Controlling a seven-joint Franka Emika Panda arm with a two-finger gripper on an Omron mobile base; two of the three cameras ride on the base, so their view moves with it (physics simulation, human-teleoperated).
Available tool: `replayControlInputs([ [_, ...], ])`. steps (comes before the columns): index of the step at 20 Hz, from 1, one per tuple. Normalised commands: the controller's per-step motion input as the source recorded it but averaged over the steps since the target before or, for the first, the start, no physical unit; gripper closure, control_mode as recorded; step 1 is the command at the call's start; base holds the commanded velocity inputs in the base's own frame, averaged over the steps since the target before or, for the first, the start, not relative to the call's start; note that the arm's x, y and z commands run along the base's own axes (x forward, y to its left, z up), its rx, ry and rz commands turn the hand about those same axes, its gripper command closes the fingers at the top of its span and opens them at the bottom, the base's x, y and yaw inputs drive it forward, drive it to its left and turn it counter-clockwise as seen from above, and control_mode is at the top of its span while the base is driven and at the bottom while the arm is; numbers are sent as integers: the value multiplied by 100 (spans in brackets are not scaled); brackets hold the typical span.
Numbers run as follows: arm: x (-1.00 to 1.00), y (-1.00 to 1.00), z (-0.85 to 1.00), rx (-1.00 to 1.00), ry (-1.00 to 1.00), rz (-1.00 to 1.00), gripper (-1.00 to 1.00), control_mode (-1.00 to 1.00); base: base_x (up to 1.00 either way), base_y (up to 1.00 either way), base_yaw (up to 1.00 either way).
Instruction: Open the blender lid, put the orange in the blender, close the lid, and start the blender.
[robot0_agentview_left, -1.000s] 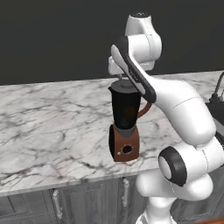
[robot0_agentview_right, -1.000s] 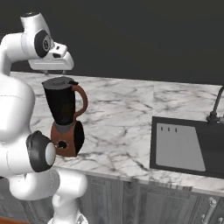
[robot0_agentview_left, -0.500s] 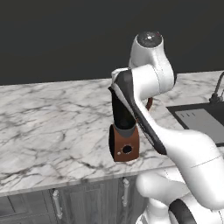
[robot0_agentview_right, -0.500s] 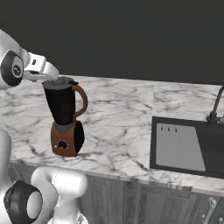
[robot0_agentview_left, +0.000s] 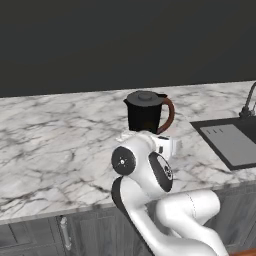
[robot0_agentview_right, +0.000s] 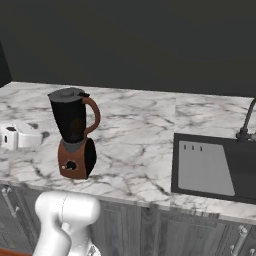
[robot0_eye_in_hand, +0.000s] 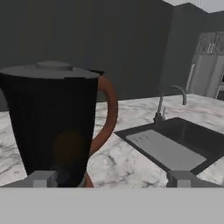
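The blender (robot0_agentview_right: 74, 134) stands upright on the grey-veined marble desk (robot0_agentview_right: 145, 135), near its front edge and well left of the black sink (robot0_agentview_right: 215, 165) with its dark faucet (robot0_agentview_right: 246, 122). The blender lid (robot0_agentview_right: 67, 93), a dark grey disc with a raised centre knob, sits on the rim of the black tapered jar, so the jar is closed. Through the dark jar wall a dim orange glow marks the orange (robot0_agentview_right: 75, 125) inside, low in the jar; in the hand view the same round shape (robot0_eye_in_hand: 70, 146) shows in the lower part of the jar. The reddish-brown handle (robot0_agentview_right: 93, 116) curves off the jar's right side in the right base view, and the brown base carries its round black dial (robot0_agentview_right: 71, 165) on the front. The gripper (robot0_eye_in_hand: 113, 178) is level with the jar, just beside it, its 2 fingers (robot0_eye_in_hand: 41, 178) spread wide and released, grasping nothing, the blender's lower part rising behind the left one.
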Motion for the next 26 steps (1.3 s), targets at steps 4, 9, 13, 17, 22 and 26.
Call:
replayControlInputs([
  [4,-15,53,-83,-10,-18,-49,-100,-100,0,0,0],
  [9,1,57,-70,-3,-6,-47,-100,-100,0,0,0],
  [13,1,13,-75,0,-15,-32,-100,-100,0,0,0],
  [17,8,0,-74,0,-10,-21,-100,-100,0,0,0],
  [22,22,-24,-55,0,-1,-2,-100,-100,0,0,0],
  [26,36,-20,-50,0,0,3,-100,-100,0,0,0],
])
